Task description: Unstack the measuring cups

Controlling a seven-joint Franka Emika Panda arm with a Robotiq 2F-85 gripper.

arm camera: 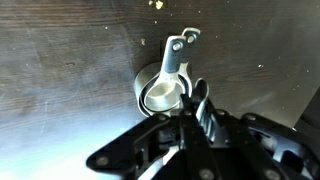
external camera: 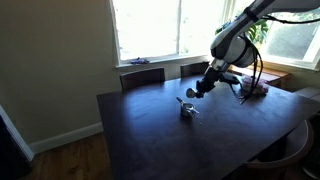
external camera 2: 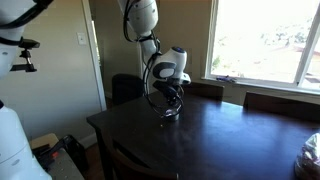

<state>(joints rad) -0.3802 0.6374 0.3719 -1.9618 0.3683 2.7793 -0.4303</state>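
The measuring cups [external camera: 187, 108] are a small shiny silvery nest standing on the dark wooden table [external camera: 160, 140]. They also show in an exterior view [external camera 2: 171, 114]. In the wrist view the cups [arm camera: 160, 92] sit nested, and their flat handles [arm camera: 178, 52] point away from me. My gripper [external camera: 201, 89] hovers just above and beside them; it also shows in an exterior view [external camera 2: 169, 100]. In the wrist view its fingertips [arm camera: 197, 100] are closed on the handle of another measuring cup. The rim part behind the fingers is hidden.
A crumpled pinkish-white plastic bag lies at the table's far edge by the window. Dark chairs [external camera: 143, 77] stand along the far side, and another chair [external camera 2: 128, 160] stands at the near side. A pale crumpled thing [external camera 2: 311, 152] lies at the table's corner.
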